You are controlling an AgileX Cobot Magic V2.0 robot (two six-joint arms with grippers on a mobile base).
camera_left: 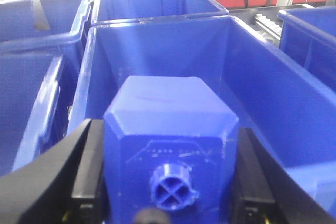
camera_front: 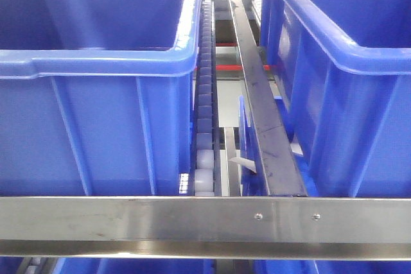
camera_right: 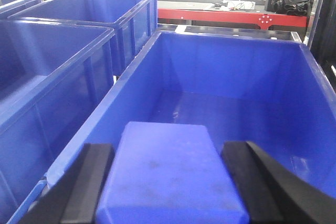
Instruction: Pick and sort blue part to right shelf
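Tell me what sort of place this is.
Likely a factory or warehouse sorting station: large blue bins sit on a steel rack with a roller track between them, and a red workbench stands behind.

Front view: set low, close before the right shelf (camera_front: 273,139), faced over its steel front bar (camera_front: 192,219) along the roller track (camera_front: 205,94) between blue bins (camera_front: 96,126). Wrist views: aimed over the left gripper (camera_left: 168,182) and the right gripper (camera_right: 170,182), each clamped on a blue part (camera_left: 168,124), into a bin. Bins are shared by all.
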